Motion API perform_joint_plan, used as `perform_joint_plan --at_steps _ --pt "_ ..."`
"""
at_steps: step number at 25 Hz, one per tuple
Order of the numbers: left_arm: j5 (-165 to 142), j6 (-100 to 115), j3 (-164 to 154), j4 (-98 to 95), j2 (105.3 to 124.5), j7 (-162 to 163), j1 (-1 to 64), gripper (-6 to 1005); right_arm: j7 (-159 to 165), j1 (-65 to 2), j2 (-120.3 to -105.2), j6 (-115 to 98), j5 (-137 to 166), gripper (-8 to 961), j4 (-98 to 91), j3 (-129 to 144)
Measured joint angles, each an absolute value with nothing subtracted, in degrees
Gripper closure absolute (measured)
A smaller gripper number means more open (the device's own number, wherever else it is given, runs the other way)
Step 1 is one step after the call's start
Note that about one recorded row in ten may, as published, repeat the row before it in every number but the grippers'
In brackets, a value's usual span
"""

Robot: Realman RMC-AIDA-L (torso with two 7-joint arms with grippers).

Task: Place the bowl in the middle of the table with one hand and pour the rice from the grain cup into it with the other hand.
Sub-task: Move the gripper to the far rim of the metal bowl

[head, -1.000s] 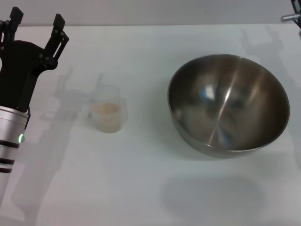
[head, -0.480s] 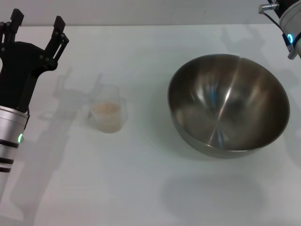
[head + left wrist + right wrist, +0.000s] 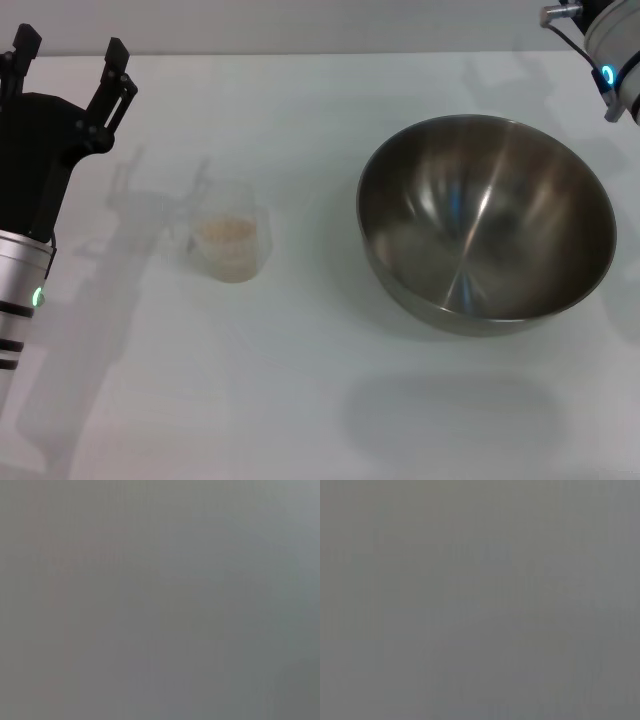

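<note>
The steel bowl (image 3: 487, 223) stands on the white table (image 3: 300, 380) at the right of the head view. The clear grain cup (image 3: 230, 240) stands left of centre, upright, with rice (image 3: 225, 230) in its lower part. My left gripper (image 3: 68, 58) is open and empty at the far left, above and to the left of the cup. Only the silver wrist of my right arm (image 3: 612, 40) shows at the top right corner, beyond the bowl; its fingers are out of view. Both wrist views show only flat grey.
The table's far edge (image 3: 320, 53) runs along the top of the head view. Bare tabletop lies between the cup and the bowl and in front of both.
My right arm's wrist has come into view at the top right corner. My left gripper has shifted slightly left and down. The cup and the bowl have not moved.
</note>
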State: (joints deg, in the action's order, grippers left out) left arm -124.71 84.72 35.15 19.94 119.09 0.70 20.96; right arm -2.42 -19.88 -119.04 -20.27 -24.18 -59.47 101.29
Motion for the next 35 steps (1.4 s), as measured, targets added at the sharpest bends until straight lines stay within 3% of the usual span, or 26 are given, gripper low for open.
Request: perform_joint_plan --at_steps 35 --pt "-124.72 84.02 35.73 18.62 119.00 0.71 21.54 131 -2.37 -22.49 -118.91 -14.46 -24.26 231 -60.76 99.05"
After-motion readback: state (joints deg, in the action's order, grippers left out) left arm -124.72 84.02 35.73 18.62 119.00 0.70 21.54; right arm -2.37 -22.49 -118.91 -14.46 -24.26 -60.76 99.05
